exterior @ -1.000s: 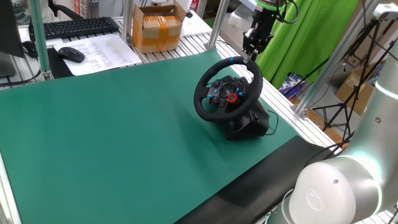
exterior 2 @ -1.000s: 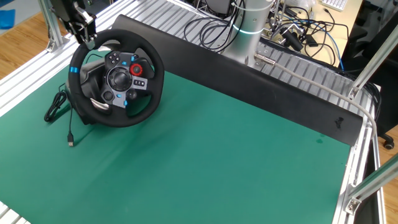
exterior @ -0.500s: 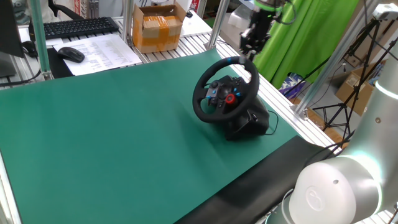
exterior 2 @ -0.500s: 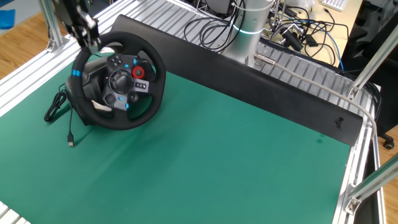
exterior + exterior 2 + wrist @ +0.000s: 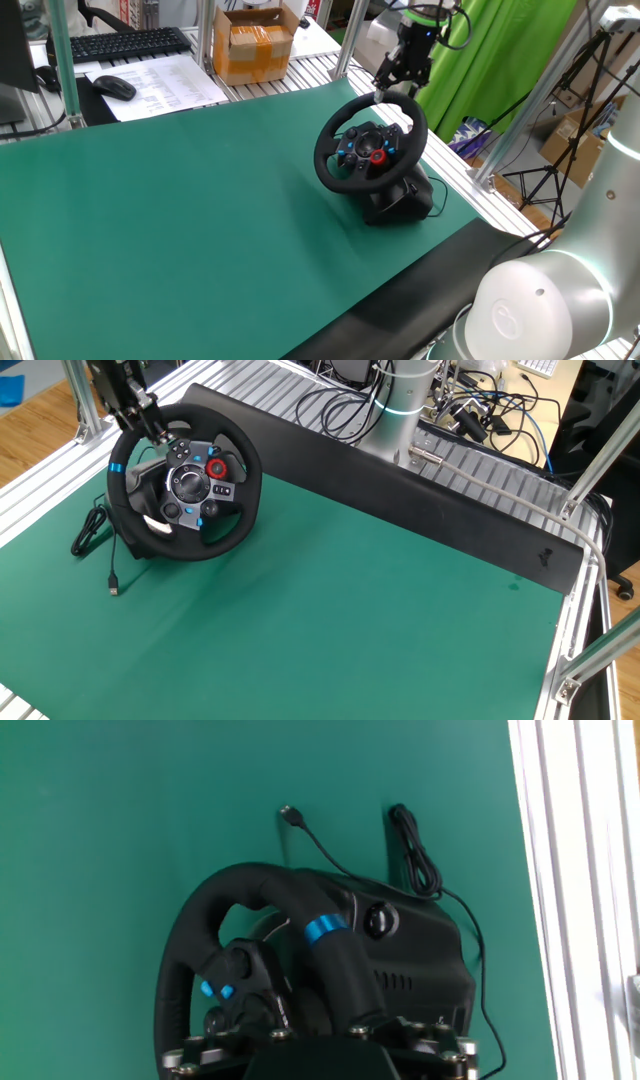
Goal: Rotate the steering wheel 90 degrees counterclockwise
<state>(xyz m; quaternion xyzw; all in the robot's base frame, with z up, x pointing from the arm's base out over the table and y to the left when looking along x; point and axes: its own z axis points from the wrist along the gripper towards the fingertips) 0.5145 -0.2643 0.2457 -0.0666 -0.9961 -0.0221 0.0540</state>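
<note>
The steering wheel (image 5: 345,181) is black and round, with a red centre knob (image 5: 379,155), and stands tilted on its black base (image 5: 400,200) at the right of the green mat. It also shows in the other fixed view (image 5: 236,513), with the blue stripe (image 5: 117,465) on the left of the rim. My gripper (image 5: 392,88) sits at the top of the rim, also in the other fixed view (image 5: 146,422), and is wide open. In the hand view the rim with the blue stripe (image 5: 325,928) runs down under my hand; the fingertips are hidden.
The wheel's cable (image 5: 95,535) lies on the mat to its left, with the plug (image 5: 290,813) loose. A cardboard box (image 5: 255,40), keyboard (image 5: 120,42) and mouse (image 5: 113,87) lie behind the mat. Aluminium rails (image 5: 585,870) border the mat beside the wheel.
My gripper has moved a little sideways and down along the top of the rim. The wheel has shifted slightly with it; the red knob and blue stripe moved a little.
</note>
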